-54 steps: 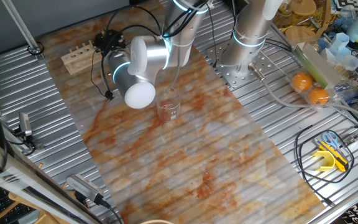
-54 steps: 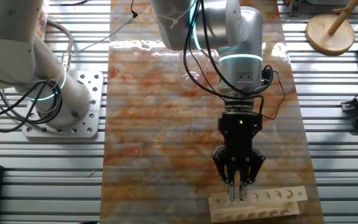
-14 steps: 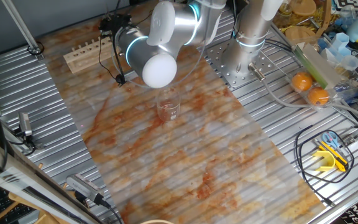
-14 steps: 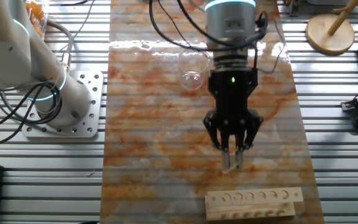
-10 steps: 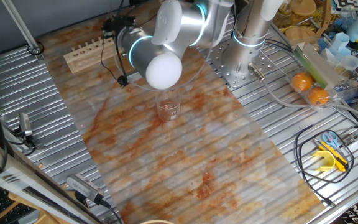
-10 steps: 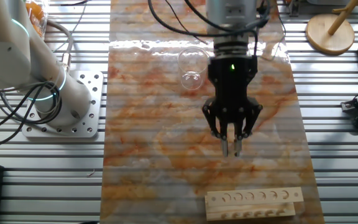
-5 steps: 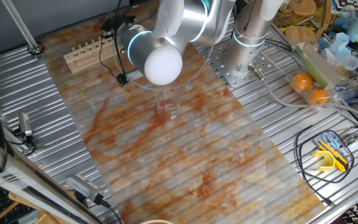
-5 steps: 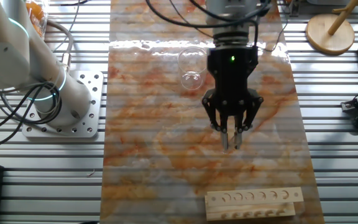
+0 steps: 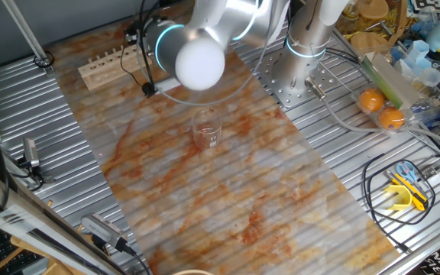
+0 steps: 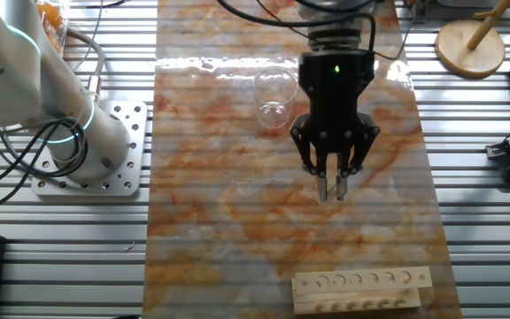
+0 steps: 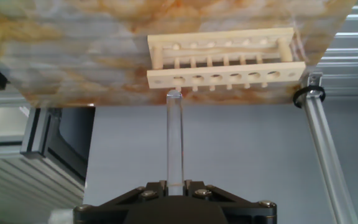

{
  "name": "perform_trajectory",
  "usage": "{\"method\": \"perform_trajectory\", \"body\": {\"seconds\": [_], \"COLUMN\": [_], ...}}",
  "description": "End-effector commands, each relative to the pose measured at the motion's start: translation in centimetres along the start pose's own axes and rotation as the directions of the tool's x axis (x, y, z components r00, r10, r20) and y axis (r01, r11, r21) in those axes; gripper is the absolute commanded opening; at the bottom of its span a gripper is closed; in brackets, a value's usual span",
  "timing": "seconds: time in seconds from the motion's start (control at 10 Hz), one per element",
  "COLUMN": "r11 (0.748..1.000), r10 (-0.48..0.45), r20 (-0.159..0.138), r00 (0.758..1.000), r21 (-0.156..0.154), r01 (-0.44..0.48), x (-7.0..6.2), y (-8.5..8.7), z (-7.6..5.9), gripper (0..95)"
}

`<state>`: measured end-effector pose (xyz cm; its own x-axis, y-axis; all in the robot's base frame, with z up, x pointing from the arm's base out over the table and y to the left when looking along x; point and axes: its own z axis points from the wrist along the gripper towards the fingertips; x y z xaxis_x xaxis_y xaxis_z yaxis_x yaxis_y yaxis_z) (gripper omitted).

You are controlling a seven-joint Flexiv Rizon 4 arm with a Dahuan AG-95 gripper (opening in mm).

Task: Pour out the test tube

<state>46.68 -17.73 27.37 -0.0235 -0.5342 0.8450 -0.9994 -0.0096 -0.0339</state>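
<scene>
Glass this thin is light, slick and brittle. From one fixed view, you cannot tell the tool's state. The other fixed view shows the tool (image 10: 333,189) mid-counter. Hand view: the test tube (image 11: 175,140) sits clamped near its mouth between the fingers; keep your hold there, gently.

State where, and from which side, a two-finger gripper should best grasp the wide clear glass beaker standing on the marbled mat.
Probably the round side wall of the wide clear glass beaker, about halfway up, coming in level from an open side. It stands upright with its mouth up, so a pinch across the wall should hold it steady, if the jaws open wide enough.
</scene>
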Motion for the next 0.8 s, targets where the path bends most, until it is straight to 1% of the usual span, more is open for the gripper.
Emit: {"method": "perform_trajectory", "body": {"seconds": [0.1, 0.3, 0.5, 0.7, 0.8], "r11": [1.0, 1.0, 1.0, 1.0, 1.0], "r10": [0.002, -0.01, -0.018, -0.01, -0.002], "r20": [0.026, 0.024, 0.023, 0.027, 0.033], "r00": [1.0, 1.0, 1.0, 1.0, 0.999], "r21": [-0.001, -0.001, -0.003, -0.002, -0.003], "r01": [-0.002, 0.01, 0.018, 0.01, 0.002], "x": [0.0, -0.1, -0.4, -0.6, -0.8], "y": [0.0, -0.2, -0.3, 0.0, 0.4], "z": [-0.5, -1.2, -2.3, -3.2, -4.3], "gripper": [0.0, 0.0, 0.0, 0.0, 0.0]}}
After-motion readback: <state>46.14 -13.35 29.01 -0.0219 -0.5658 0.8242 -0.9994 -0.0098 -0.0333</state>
